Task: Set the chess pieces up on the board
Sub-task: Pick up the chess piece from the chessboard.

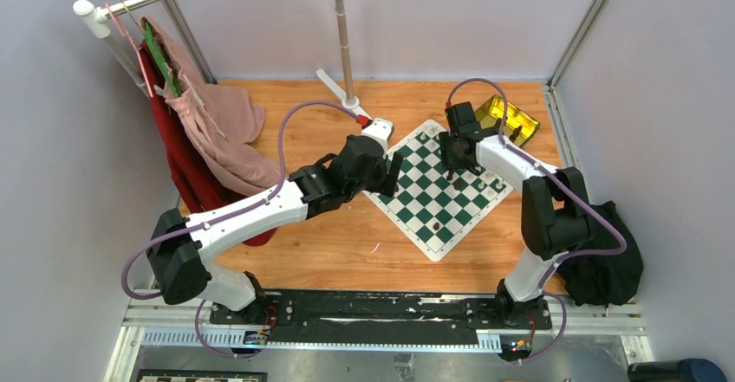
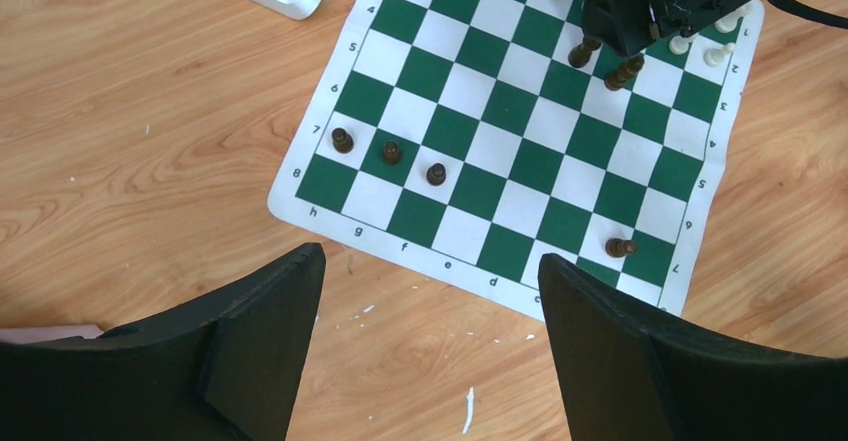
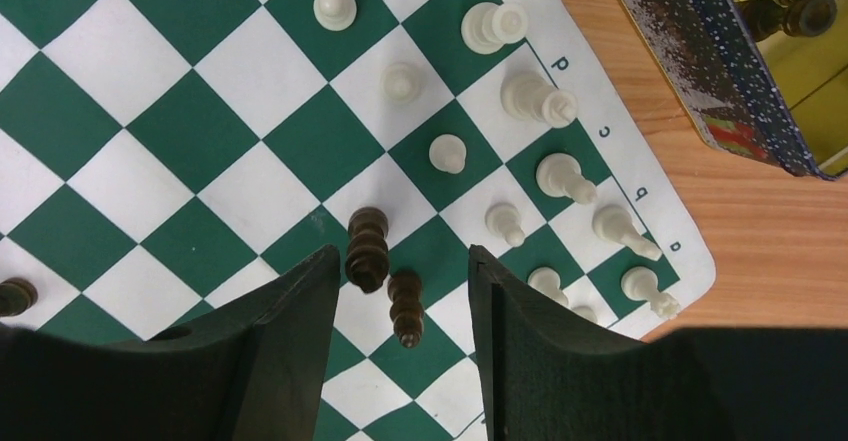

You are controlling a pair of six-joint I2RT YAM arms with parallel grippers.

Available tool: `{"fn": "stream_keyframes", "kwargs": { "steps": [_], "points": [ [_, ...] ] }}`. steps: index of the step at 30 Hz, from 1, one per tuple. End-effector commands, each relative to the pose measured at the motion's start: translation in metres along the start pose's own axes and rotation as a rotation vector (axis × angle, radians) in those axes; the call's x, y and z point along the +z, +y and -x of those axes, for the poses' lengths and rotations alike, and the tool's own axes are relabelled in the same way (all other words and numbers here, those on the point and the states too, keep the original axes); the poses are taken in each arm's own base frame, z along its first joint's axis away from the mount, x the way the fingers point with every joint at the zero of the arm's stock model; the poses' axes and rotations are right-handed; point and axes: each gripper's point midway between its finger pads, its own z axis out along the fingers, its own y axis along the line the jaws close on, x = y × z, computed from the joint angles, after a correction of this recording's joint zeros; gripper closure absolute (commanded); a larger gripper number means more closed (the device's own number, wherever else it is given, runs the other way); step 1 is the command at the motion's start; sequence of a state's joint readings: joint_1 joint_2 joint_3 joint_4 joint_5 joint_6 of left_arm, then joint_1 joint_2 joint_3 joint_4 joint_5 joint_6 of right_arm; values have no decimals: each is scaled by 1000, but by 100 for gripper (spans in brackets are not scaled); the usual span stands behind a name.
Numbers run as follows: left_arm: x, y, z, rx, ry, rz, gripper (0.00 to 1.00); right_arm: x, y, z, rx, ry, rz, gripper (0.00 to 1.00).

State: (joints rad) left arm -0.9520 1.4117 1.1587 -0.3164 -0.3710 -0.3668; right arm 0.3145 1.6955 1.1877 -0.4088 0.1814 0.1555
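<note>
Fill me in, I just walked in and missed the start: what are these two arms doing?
They are setting up a chess board. The right gripper hangs open over two dark pieces mid-board, gripping neither. The left gripper is open and empty, just off the board's edge. White pieces line one edge, three dark pawns stand in a row near the opposite edge, and more dark pieces wait in the tin.

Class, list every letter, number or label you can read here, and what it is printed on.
"h g f e d": board border, left wrist view.
"3 4 5 6 7 8": board border, same view.
"e d c b a": board border, right wrist view.
Tin print: too blurred.
</note>
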Motion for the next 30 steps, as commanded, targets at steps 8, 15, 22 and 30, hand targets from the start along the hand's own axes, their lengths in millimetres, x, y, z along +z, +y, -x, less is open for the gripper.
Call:
{"fn": "stream_keyframes", "kwargs": {
  "steps": [8, 15, 22, 30],
  "points": [
    [6, 2, 8, 40, -23, 33, 16, 19, 2, 12, 5, 6, 43, 50],
    [6, 4, 10, 58, -25, 44, 16, 23, 8, 5, 12, 25, 68, 53],
    [5, 5, 13, 74, -34, 50, 16, 22, 10, -3, 18, 35, 84, 56],
    [5, 6, 13, 84, -30, 48, 16, 21, 10, -13, 24, 51, 84, 62]
  ]
}}
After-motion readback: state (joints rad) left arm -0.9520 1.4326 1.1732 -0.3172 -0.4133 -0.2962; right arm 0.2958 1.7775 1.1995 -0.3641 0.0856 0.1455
